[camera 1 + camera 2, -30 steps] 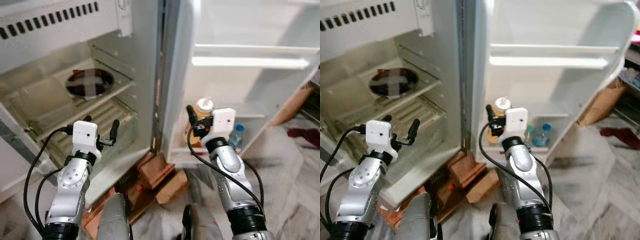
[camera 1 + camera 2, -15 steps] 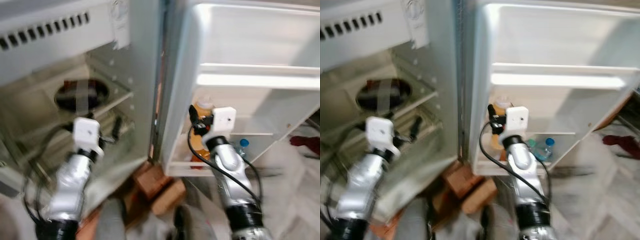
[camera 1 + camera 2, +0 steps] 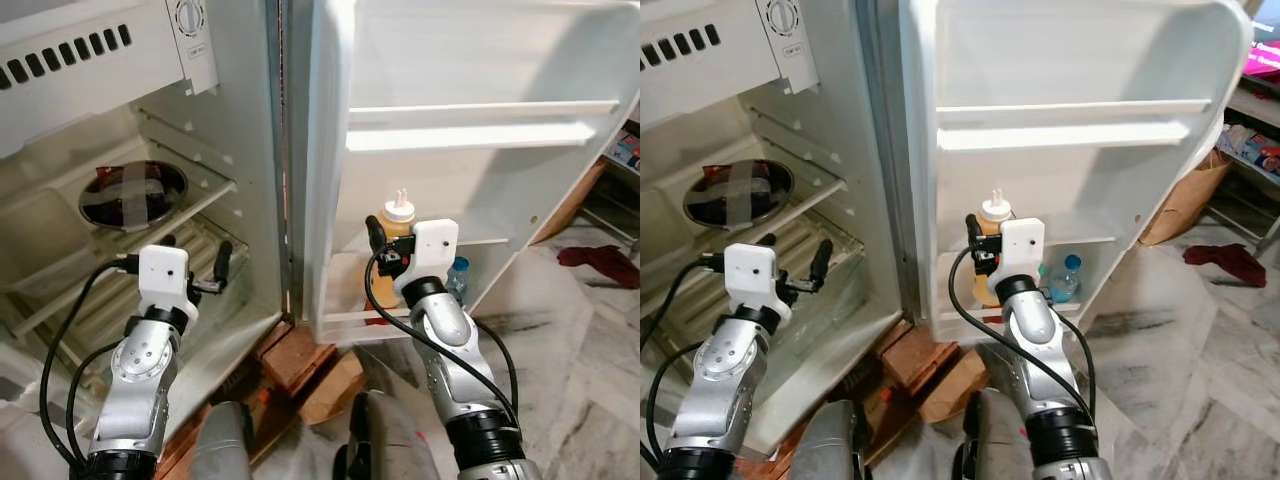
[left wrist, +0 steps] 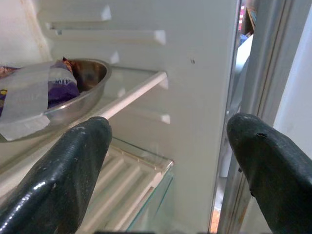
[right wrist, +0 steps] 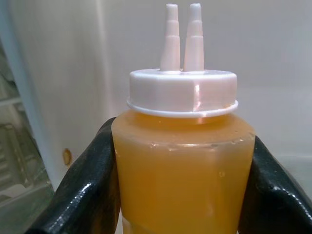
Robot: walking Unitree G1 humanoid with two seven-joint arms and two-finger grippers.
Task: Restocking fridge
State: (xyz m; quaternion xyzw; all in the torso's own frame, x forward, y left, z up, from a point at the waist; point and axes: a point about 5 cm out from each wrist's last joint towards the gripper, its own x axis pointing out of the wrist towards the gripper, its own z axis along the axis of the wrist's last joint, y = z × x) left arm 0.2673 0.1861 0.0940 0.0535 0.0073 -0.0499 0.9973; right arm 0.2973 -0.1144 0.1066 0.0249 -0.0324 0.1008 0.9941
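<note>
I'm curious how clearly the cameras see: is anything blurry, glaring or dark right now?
Head views: sharp, evenly lit; the white door shelf rail glares. Right wrist view: the orange squeeze bottle with white twin-nozzle cap is crisp, background soft. Left wrist view: the black fingers blur, the steel bowl is clearer.

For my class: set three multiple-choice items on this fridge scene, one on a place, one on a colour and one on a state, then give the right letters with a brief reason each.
1. Where is the metal bowl?
A. on a shelf inside the fridge
B. on the floor
C. in the door rack

2. What colour is the liquid in the squeeze bottle?
A. green
B. orange-yellow
C. blue

3. How is the left gripper?
A. shut on the bowl
B. shut on a bottle
C. open, holding nothing

Answers: 1 A, it rests on the fridge's glass shelf. 2 B, the right wrist view shows it close up. 3 C, its fingers stand wide apart with nothing between them.
</note>
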